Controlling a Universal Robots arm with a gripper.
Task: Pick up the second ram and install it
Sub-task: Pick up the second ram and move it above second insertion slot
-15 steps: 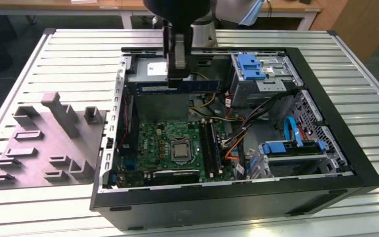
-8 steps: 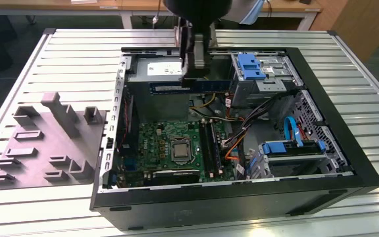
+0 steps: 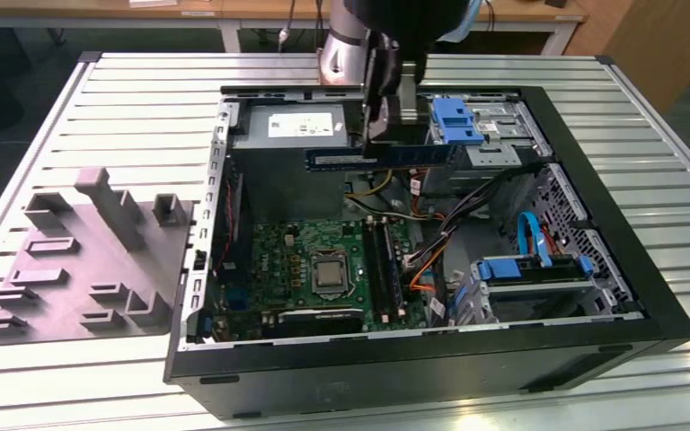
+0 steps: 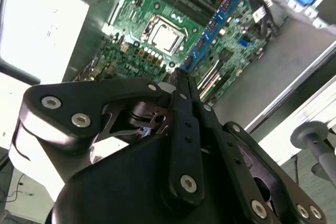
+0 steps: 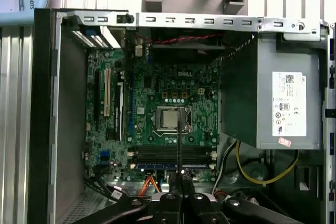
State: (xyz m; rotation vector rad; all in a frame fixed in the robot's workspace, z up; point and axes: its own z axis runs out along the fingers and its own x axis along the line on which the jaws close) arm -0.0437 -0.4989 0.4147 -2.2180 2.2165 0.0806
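Observation:
The second ram [image 3: 379, 158] is a long dark blue-green stick held level above the open computer case [image 3: 429, 359], over its back part. My gripper [image 3: 394, 144] is shut on the ram's middle from above. In the second wrist view the ram [image 4: 215, 27] runs out from between the black fingers [image 4: 185, 103], over the green motherboard [image 4: 131, 45]. In the first wrist view the ram [image 5: 178, 140] shows edge-on as a thin line above the gripper [image 5: 179, 184], crossing the long black slot rails [image 5: 157, 154] beside the processor socket [image 5: 169, 119].
A grey moulded holder tray [image 3: 82, 260] lies on the slatted table at the exterior view's left. Inside the case are a power supply [image 3: 291, 126], blue drive brackets [image 3: 455, 121], a drive cage [image 3: 537, 269] and loose cables [image 3: 429, 242].

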